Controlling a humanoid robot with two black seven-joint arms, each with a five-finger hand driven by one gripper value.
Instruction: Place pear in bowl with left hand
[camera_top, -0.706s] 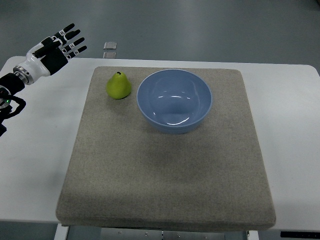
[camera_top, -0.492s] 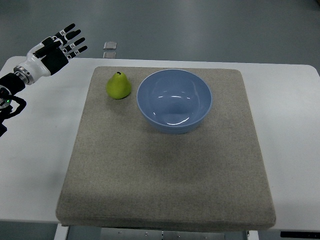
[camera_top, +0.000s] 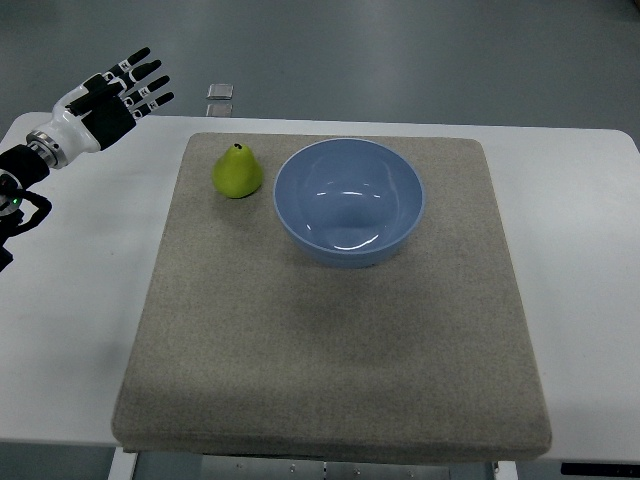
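Standing upright on its base, the green pear (camera_top: 237, 172) occupies the far left part of a grey-beige felt mat (camera_top: 330, 340), stem end up. We see it just beside the blue bowl (camera_top: 349, 200), to the bowl's left and apart from its rim; the bowl holds nothing. The mat covers most of a white table (camera_top: 585, 290), beyond which we see a grey floor (camera_top: 400, 60) and a small pale square object (camera_top: 220, 91) lying on it near the table's far edge. We find the left hand (camera_top: 112, 98) above the table's far left corner, well apart from the pear, its black fingers (camera_top: 143, 80) spread and holding nothing, its arm entering from the left edge.
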